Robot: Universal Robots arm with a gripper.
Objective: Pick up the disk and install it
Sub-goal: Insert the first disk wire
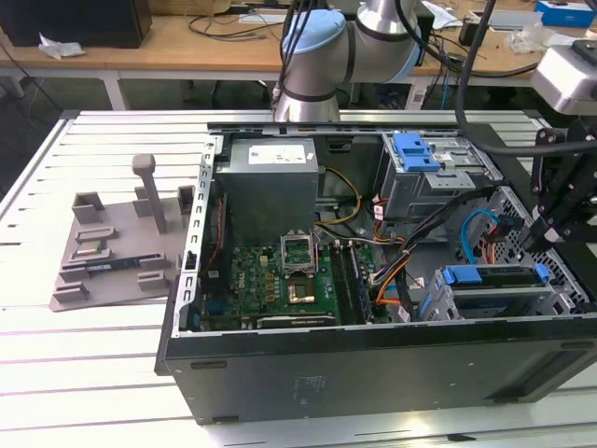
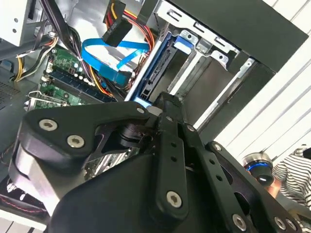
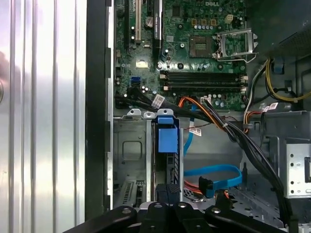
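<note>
The disk [image 1: 494, 275] stands on edge in the grey drive cage [image 1: 485, 301] at the near corner of the open computer case, on the exterior view's right. Its blue rail and tab show in both wrist views [image 3: 166, 141] [image 2: 154, 73], in a slot of the cage [image 3: 129, 145]. My gripper [image 1: 541, 241] hangs just over the disk's outer end. In both wrist views its black fingers meet tip to tip at that end [image 3: 167, 191] [image 2: 158, 104]. It is shut with nothing between them.
A blue flat cable [image 3: 214, 174] and orange and black wires [image 3: 214, 114] run close beside the cage. A second cage with a blue latch [image 1: 415, 154] sits farther back. The grey stand [image 1: 112, 247] lies on the exterior view's left. A striped sleeve [image 2: 294, 177] is beyond the case.
</note>
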